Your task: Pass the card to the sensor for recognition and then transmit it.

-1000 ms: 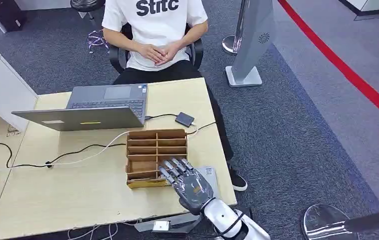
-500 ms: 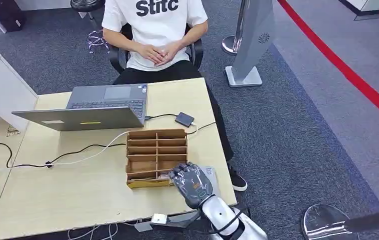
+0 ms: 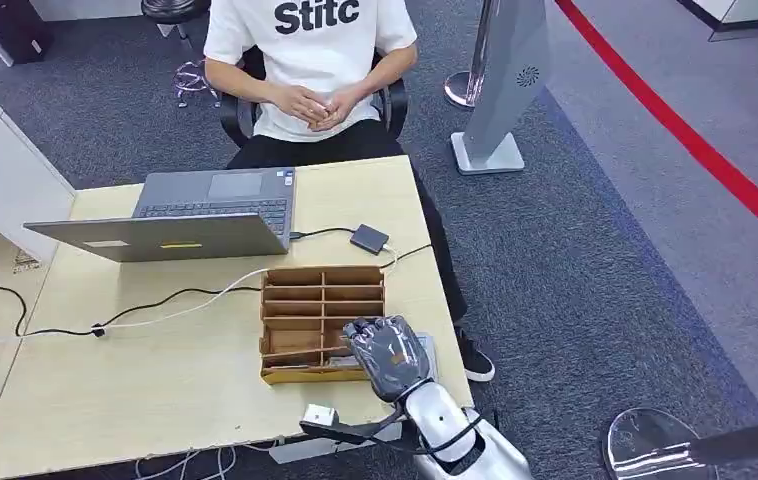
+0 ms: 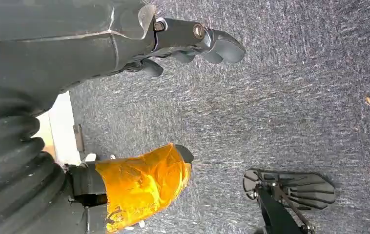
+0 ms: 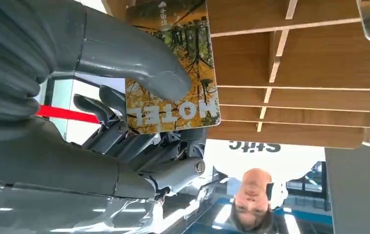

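A card [image 5: 173,73] printed with autumn trees and the word HOTEL is pinched between the thumb and fingers of my right hand [image 5: 100,97], just at the wooden divider box [image 5: 310,63]. In the head view my right hand [image 3: 387,355] is curled over the near right corner of the box [image 3: 320,320], hiding the card. The small dark card sensor [image 3: 369,238] lies on the table beyond the box, wired to the laptop. My left hand [image 4: 139,97] hangs over the carpet, fingers apart and holding nothing.
A grey laptop [image 3: 205,215] stands open at the far side of the table [image 3: 155,380], with cables running left. A person [image 3: 310,60] sits behind the table, hands clasped. A printed sheet [image 3: 425,345] lies by the box. A grey stand [image 3: 500,90] is on the carpet.
My right hand's fingers went from spread out to curled in at the box's near right corner. The box slid slightly to the right.
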